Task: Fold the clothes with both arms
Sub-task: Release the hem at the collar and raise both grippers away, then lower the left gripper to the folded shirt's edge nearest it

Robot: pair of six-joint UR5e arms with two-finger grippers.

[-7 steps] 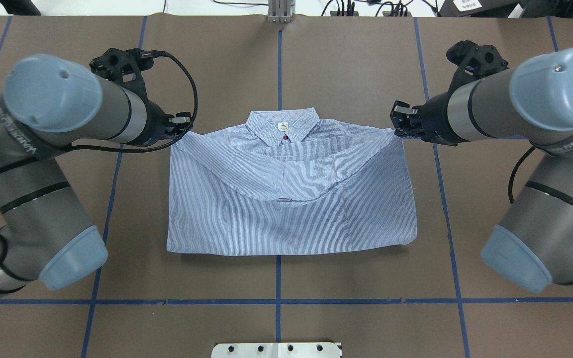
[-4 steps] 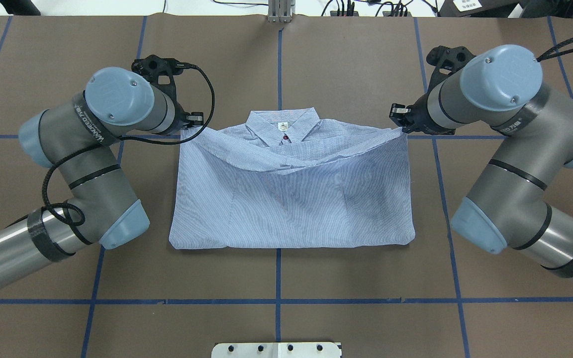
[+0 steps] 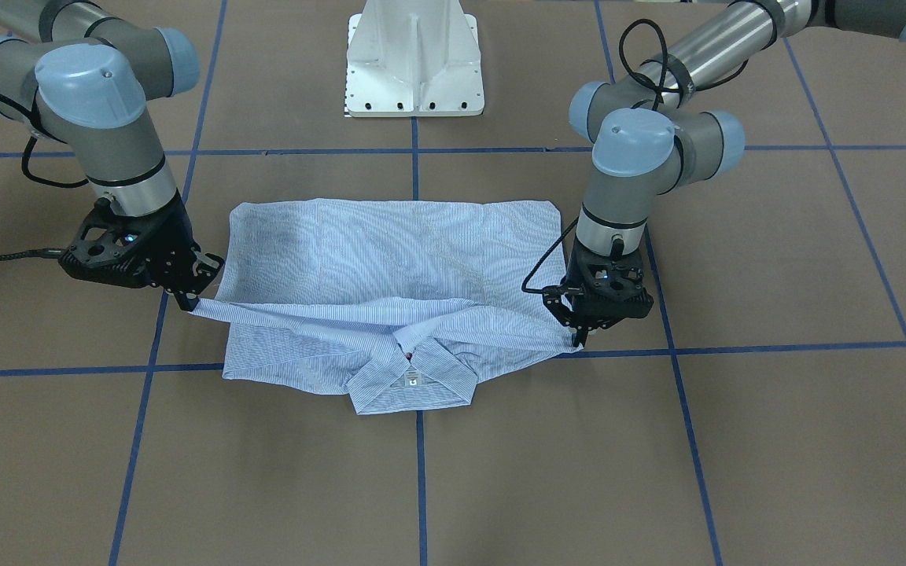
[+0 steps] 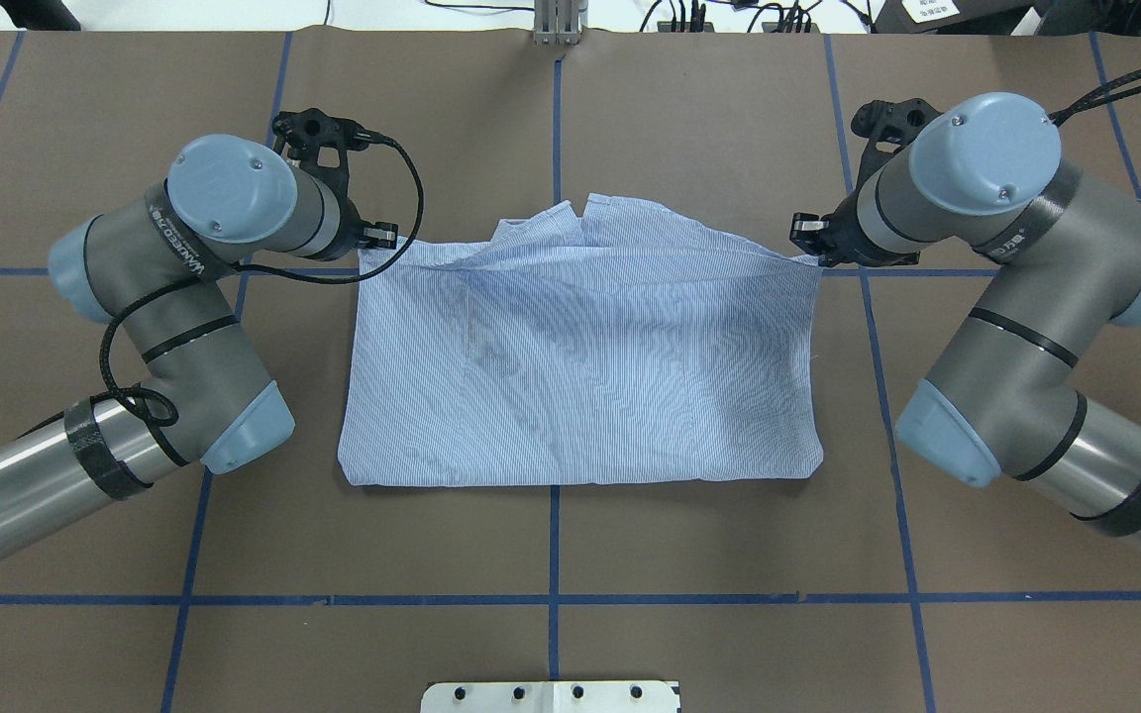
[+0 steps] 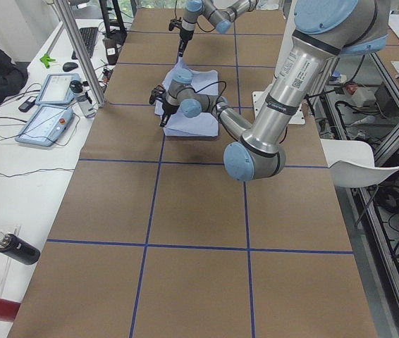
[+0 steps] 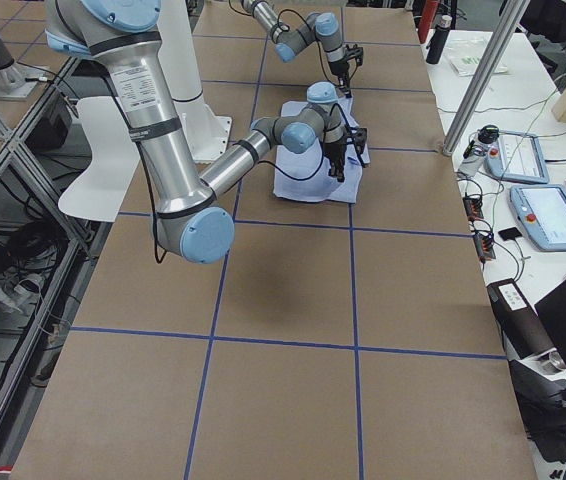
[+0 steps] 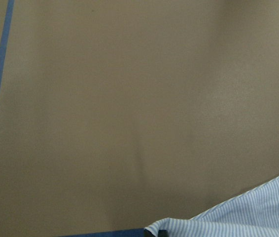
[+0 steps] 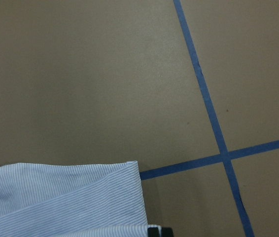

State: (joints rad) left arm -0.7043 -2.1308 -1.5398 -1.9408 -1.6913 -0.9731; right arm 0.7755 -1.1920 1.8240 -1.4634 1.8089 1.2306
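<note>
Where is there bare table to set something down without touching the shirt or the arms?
Free: the strip of table between the shirt and the blue tape line on the robot's side, and the patch past its far edge. Crowded: both far corners, where the left gripper and right gripper pinch the cloth.

- shirt (image 4: pixel 580 376) lies on the table (image 4: pixel 709 129), centred, between the two grippers
- left gripper (image 3: pixel 579 339) at shirt's far left corner, right gripper (image 3: pixel 188 303) at far right corner, each touching the cloth
- collar (image 3: pixel 414 381) sticks out past the far edge, partly under the folded-over layer
- pedestal base (image 3: pixel 415 59) on robot's side, well apart from shirt
</note>
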